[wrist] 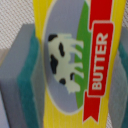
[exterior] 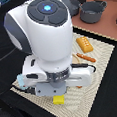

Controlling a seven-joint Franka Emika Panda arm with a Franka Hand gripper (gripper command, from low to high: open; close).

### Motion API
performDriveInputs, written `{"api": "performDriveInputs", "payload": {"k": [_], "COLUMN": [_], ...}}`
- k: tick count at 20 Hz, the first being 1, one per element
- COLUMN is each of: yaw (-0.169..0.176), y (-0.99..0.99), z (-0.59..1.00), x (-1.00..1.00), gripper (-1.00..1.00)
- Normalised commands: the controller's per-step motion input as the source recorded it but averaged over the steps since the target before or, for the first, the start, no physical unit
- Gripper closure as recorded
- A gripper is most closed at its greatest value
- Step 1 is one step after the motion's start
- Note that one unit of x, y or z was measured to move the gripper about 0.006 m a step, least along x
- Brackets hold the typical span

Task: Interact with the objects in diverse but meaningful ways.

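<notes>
Wrist view shows the butter box (wrist: 75, 60) squeezed between the gripper (wrist: 75, 67) pads (wrist: 27, 85), likely light, stiff and slick, so best held across its flat sides.

The butter box (wrist: 75, 60) is bright yellow, with a black-spotted white cow and red banner. The ridged block (exterior: 84, 44) is orange-yellow.

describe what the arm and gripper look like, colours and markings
The arm is glossy white with rounded dark grey joint caps; the top cap carries a small glowing blue light. A white boxy gripper body hangs below it. In the wrist view the fingers are grey blocks faced with teal pads. Black cables on the gripper are clearly visible.
</notes>
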Motion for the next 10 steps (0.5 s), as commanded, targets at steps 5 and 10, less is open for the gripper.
{"api": "performDriveInputs", "payload": {"k": [5, 10], "yaw": [-0.038, -0.035], "y": [-0.06, -0.12], "z": [0.15, 0.01], "x": [0.65, 0.55], "gripper": [1.0, 1.0]}}
